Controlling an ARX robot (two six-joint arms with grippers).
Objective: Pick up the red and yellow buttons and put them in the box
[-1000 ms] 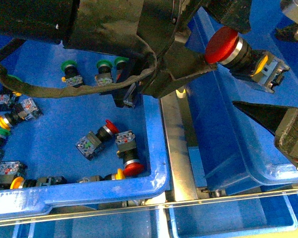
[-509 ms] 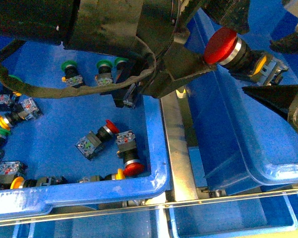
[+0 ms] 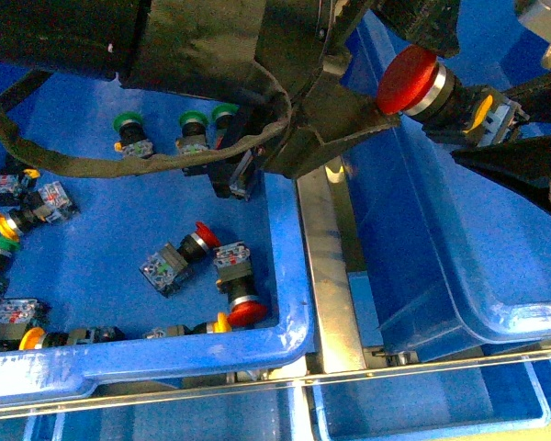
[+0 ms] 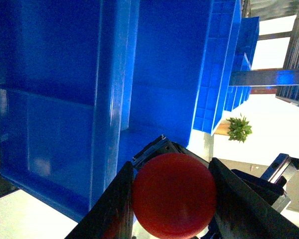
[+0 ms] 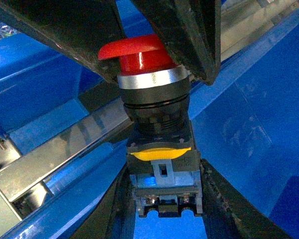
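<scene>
With our left gripper (image 3: 399, 69) clamped on the red button (image 3: 410, 79) above the box (image 3: 441, 276) and our right gripper (image 5: 162, 199) bracketing its contact block, we risk dropping it if release is mistimed.

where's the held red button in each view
Front: red button upper right, held over the box.
Left wrist: its round red cap fills the lower middle, between two dark fingers.
Right wrist: centre, cap up, grey block below.
Shared landmark: the box's blue wall.
</scene>
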